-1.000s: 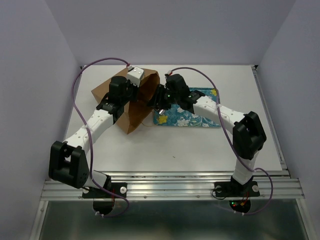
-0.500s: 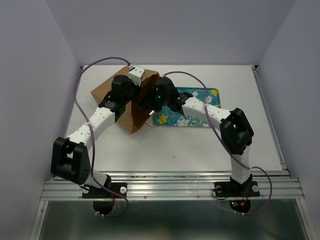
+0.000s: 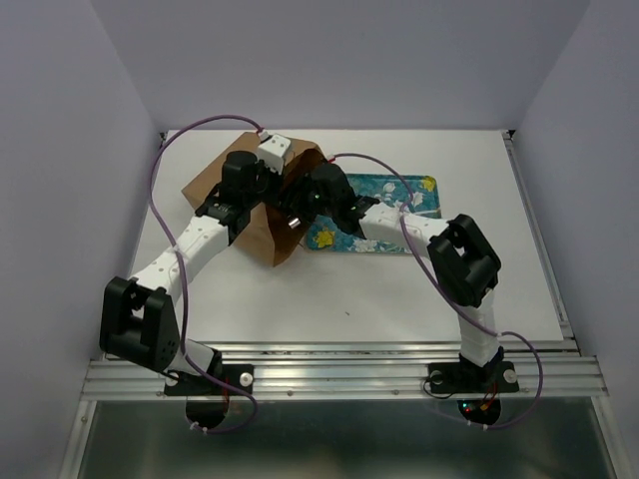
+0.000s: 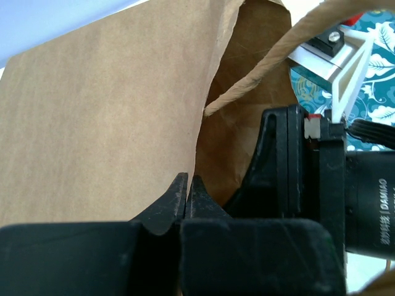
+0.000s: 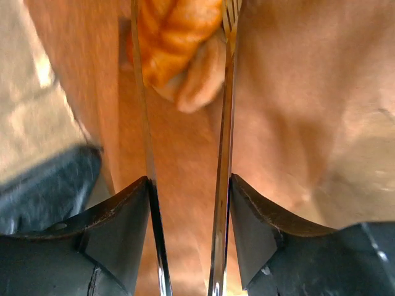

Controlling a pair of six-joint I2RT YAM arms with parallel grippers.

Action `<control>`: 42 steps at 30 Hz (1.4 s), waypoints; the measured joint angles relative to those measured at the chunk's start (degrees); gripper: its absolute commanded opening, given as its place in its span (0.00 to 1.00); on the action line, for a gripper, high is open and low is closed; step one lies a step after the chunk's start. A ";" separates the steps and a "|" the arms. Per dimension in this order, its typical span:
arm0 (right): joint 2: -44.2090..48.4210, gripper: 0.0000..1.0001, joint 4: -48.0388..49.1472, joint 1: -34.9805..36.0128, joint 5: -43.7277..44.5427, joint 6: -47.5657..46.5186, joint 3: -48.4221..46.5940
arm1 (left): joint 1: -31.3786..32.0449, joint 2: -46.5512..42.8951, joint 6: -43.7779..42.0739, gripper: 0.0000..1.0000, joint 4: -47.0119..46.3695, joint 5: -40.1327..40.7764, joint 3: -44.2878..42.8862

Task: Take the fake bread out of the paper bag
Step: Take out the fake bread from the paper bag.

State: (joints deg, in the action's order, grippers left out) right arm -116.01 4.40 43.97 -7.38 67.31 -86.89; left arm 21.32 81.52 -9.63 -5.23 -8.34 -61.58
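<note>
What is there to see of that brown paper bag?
The paper bag is plain brown kraft, creased, lying on its side on the white table with its mouth toward the floral tray. A pale cord handle hangs at the opening. The left gripper pinches its rim; the right gripper reaches inside with metal tongs, their arms straddling a braided loaf.

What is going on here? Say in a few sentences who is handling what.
Two robot arms are working on a brown paper bag lying on the table. The left gripper is pinched shut on the bag's edge, holding its mouth open. The right gripper reaches inside with metal tongs, their arms either side of a braided bread loaf; whether they squeeze it cannot be told. The loaf is not out yet. A flowered tray lies beside the bag.
</note>
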 measured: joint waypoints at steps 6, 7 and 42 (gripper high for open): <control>-2.82 0.59 5.11 0.00 0.04 2.19 0.31 | 0.00 -1.64 -1.01 0.00 0.28 -1.62 0.98; -3.48 0.59 5.31 0.00 -0.02 2.58 0.31 | 0.00 -1.95 -1.18 0.00 0.42 -1.77 1.16; -11.23 0.34 16.04 -1.03 -7.54 1.79 -1.05 | 0.09 -7.30 -7.69 0.00 0.39 -11.85 7.28</control>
State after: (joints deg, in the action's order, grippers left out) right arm -127.24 20.45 42.94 -14.92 69.10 -87.94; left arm 21.41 74.22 -17.32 -4.84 -20.18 -54.30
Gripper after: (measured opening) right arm 0.450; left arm 0.036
